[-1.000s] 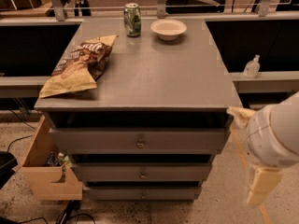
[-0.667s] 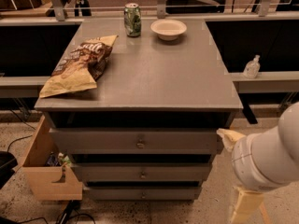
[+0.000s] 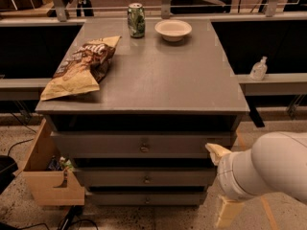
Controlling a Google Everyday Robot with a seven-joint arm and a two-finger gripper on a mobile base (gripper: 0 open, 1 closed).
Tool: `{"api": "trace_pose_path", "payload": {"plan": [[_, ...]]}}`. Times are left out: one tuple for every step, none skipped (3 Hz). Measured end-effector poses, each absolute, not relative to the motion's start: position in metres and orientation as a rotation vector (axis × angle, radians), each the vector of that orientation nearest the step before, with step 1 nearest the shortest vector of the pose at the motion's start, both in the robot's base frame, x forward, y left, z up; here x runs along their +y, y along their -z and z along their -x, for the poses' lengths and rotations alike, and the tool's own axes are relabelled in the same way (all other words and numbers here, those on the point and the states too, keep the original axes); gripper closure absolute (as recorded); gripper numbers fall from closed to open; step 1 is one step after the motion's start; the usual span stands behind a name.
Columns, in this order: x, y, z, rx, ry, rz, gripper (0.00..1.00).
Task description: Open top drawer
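Observation:
The top drawer (image 3: pixel 96 145) is the widest grey front, just under the cabinet top, with a small round metal knob (image 3: pixel 144 148) at its centre. A dark gap runs between it and the tabletop. Its inside is hidden. My gripper (image 3: pixel 217 154) is at the lower right on the end of my white arm (image 3: pixel 268 169). Its beige tip is close to the drawer front's right end, well right of the knob. It holds nothing that I can see.
Two narrower grey drawer fronts (image 3: pixel 144 178) lie below. On the cabinet top (image 3: pixel 163 75) are a chip bag (image 3: pixel 81 66), a green can (image 3: pixel 136 19) and a white bowl (image 3: pixel 173 29). A plywood box (image 3: pixel 48 176) stands at the left, and a sanitiser bottle (image 3: pixel 259 69) on the right ledge.
My arm has swung left and lower, bringing the gripper from beside the cabinet's right edge in front of the drawers' right end. The drawers have not moved.

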State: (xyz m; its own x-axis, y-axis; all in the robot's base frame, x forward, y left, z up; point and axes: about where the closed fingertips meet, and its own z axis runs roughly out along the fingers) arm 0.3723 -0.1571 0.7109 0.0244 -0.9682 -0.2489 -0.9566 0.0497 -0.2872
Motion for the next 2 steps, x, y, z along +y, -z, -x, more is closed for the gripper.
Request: {"api": "trace_pose_path", "payload": {"plan": [[-0.148, -0.694, -0.393, 1.928, 0.047, 1.948, 0.0], [-0.143, -0.684, -0.414, 1.915, 0.071, 1.961, 0.0]]}}
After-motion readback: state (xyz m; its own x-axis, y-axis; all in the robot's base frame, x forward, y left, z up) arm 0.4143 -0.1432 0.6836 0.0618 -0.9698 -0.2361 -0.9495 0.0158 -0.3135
